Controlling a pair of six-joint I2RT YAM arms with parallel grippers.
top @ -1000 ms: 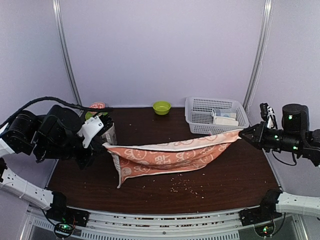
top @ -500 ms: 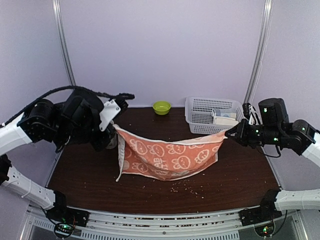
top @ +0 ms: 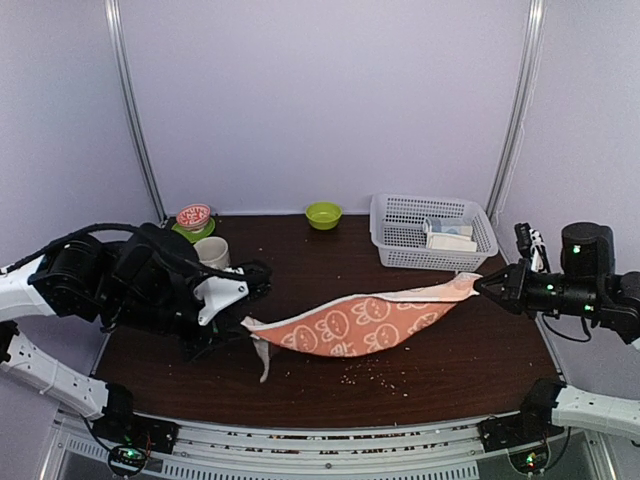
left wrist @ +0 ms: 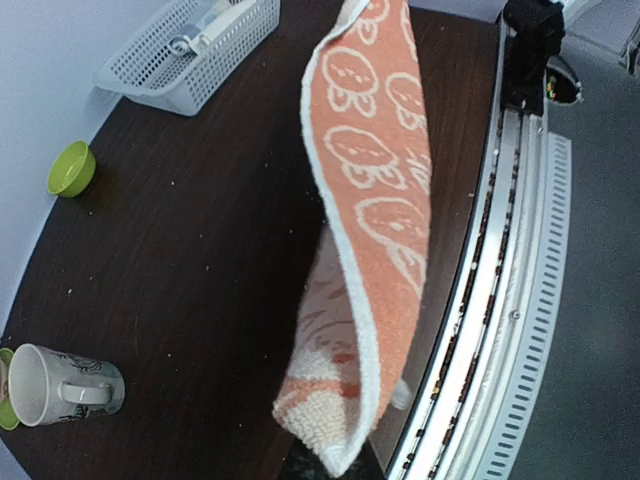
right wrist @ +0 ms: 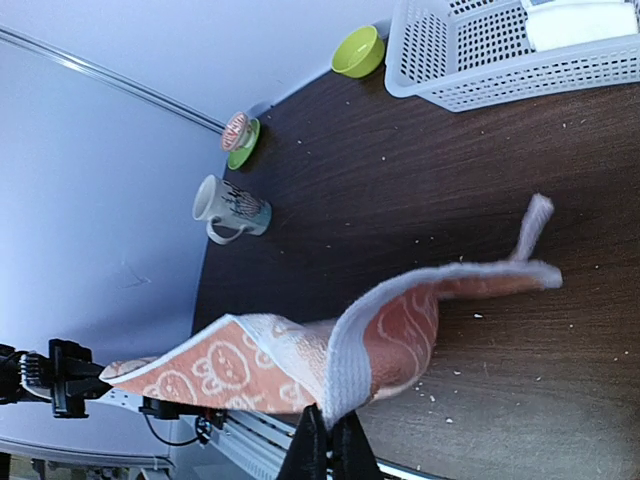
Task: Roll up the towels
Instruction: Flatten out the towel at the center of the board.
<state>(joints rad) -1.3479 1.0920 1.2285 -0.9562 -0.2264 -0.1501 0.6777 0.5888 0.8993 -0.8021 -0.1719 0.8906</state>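
A peach-orange towel (top: pixel 365 325) printed with rabbit figures hangs stretched between both grippers, sagging low over the dark table (top: pixel 450 370). My left gripper (top: pixel 245 322) is shut on the towel's left corner; in the left wrist view the towel (left wrist: pixel 380 180) runs away from the gripper (left wrist: pixel 335 465), which it mostly hides. On the right, my right gripper (top: pixel 482 285) is shut on the other corner. The right wrist view shows the white hem of the towel (right wrist: pixel 250 365) pinched in the gripper (right wrist: pixel 328 440). A loose corner dangles below the left end.
A white mesh basket (top: pixel 400 215) at the back right holds a pale item (top: pixel 450 238). A green bowl (top: pixel 323 214) sits at the back middle. A mug (top: pixel 212 252) and a pink-topped thing on a green saucer (top: pixel 193 218) stand at the back left. Crumbs dot the table.
Both grippers have come down and apart from their raised pose half a second ago. The left moved forward and lower, and the towel now hangs flatter and closer to the table.
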